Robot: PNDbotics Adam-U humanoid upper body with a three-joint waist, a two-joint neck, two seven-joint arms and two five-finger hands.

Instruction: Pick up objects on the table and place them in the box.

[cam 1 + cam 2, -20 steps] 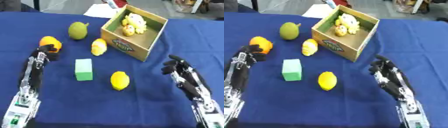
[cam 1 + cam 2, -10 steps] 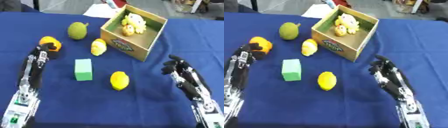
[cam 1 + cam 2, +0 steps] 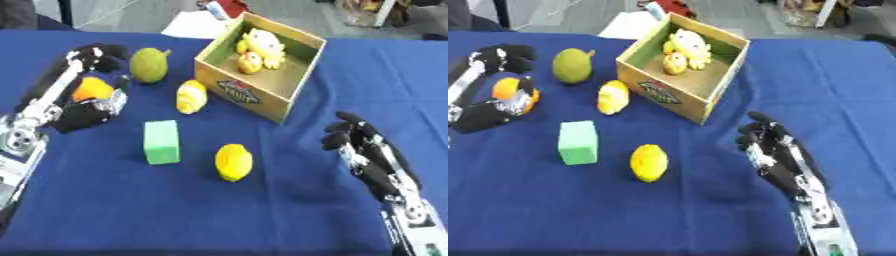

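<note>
An orange (image 3: pixel 90 90) lies at the left of the blue table, below the long straight fingers (image 3: pixel 58 86) and the thumb (image 3: pixel 86 113) of my left hand (image 3: pixel 35 120), which is open in the air. A green block (image 3: pixel 162 142) and a yellow lemon (image 3: pixel 234 162) lie in the middle. A yellow-white fruit (image 3: pixel 192 96) and a round green fruit (image 3: pixel 150 65) lie left of the cardboard box (image 3: pixel 248 95). The box holds yellow toys (image 3: pixel 260 50). My right hand (image 3: pixel 372 155) rests open at the lower right, holding nothing.
A white sheet (image 3: pixel 197 25) and a red thing (image 3: pixel 229 7) lie behind the box at the far edge. Dark blue cloth (image 3: pixel 289 210) covers the table.
My left hand has stretched its fingers forward past the orange, which still lies on the table, below the raised hand. The right hand and the other objects have not moved.
</note>
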